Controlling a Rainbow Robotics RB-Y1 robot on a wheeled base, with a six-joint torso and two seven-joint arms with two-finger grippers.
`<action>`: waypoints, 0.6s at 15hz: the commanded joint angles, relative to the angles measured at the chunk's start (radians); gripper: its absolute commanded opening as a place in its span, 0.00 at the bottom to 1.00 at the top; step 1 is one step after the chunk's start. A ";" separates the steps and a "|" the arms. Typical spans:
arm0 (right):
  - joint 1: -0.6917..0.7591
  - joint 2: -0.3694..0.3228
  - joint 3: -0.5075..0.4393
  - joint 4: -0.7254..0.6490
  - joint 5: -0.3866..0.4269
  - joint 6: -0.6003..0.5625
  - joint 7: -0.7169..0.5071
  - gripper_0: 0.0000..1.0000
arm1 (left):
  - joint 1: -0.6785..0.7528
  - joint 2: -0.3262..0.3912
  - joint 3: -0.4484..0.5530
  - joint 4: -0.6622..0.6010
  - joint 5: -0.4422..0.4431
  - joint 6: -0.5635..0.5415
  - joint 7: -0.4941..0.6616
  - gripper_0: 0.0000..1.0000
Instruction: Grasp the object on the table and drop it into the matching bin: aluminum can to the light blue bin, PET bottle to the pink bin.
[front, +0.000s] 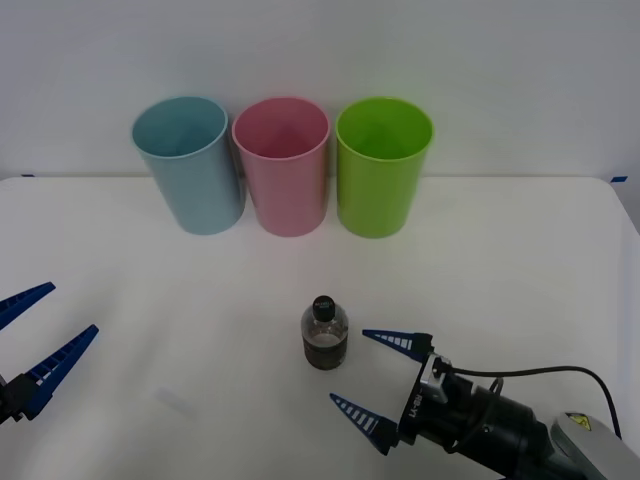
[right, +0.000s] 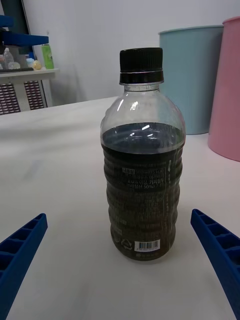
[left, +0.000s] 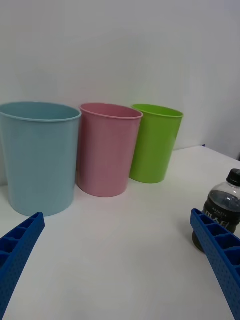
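The PET bottle (front: 325, 334) is standing upright on the white table (front: 520, 260), a little below the centre of the front view and well apart from the three bins. Its black cap is on, and the dark liquid is filling about the lower two thirds of it. The bins are standing in a row at the top of the front view: the light blue bin (front: 189, 163) on the left, the pink bin (front: 284, 164) in the middle and just beside it, and a lime green bin (front: 381, 165) on the right.

The right gripper (front: 366, 375) is sitting at the lower right of the front view, pointing toward the bottle, with its jaws spread wide. In the right wrist view the bottle (right: 143, 160) is standing between the two blue fingers (right: 219, 250) and is not touching them; it seems to be a bit ahead of the fingertips, though the depth is hard to judge.

The left gripper (front: 45, 322) is resting at the lower left edge of the front view, high over the table, its jaws also spread apart and holding nothing.
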 joint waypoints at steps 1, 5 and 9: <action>-0.015 0.029 0.030 0.000 0.003 0.070 0.007 1.00 | 0.000 0.000 0.000 0.000 0.000 0.000 0.000 1.00; -0.032 0.072 0.047 0.000 0.015 0.134 0.013 1.00 | 0.000 0.000 0.000 0.000 0.000 0.000 0.000 1.00; -0.045 0.117 0.051 0.000 0.038 0.194 0.016 1.00 | 0.000 0.000 0.000 0.000 0.000 0.000 0.000 1.00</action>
